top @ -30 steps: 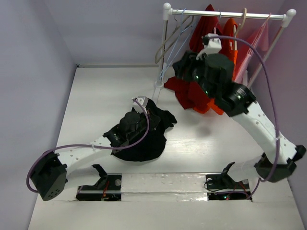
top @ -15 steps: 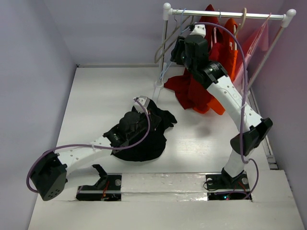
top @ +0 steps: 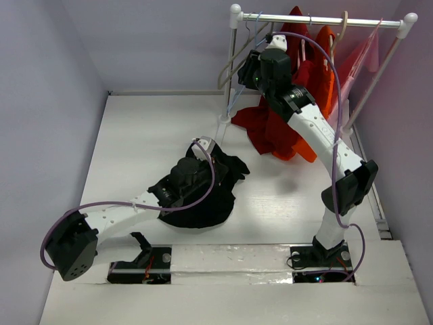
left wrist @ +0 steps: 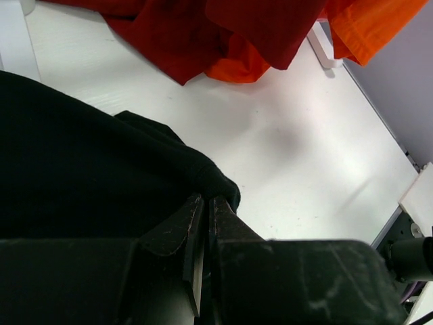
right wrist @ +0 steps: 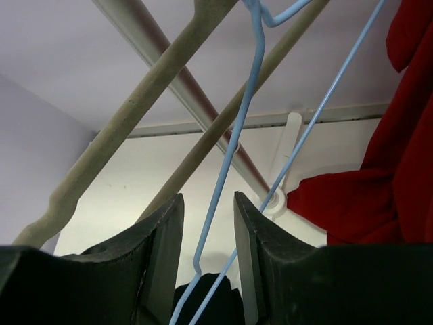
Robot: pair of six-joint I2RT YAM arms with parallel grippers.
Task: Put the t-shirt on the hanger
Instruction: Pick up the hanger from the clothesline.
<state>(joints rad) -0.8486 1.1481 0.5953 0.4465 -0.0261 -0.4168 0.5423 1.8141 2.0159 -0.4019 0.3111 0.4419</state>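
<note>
The black t-shirt (top: 213, 196) lies crumpled on the white table; it fills the left of the left wrist view (left wrist: 81, 156). My left gripper (top: 205, 157) (left wrist: 205, 198) is shut on a fold at its edge. The light-blue wire hanger (top: 238, 84) hangs from the rail at the left end. In the right wrist view its thin blue wire (right wrist: 233, 149) runs down between my open fingers. My right gripper (top: 249, 71) (right wrist: 208, 203) is open around that wire, not touching it.
A white clothes rail (top: 318, 20) stands at the back right with red (top: 270, 128), orange (top: 325, 61) and pink garments. A thicker beige-grey hanger (right wrist: 128, 115) hangs beside the blue one. The rail's white post (top: 230, 74) and foot stand close by.
My right arm swung back and down from in front of the red garments to the blue hanger at the rail's left end. My left arm stayed put on the t-shirt.
</note>
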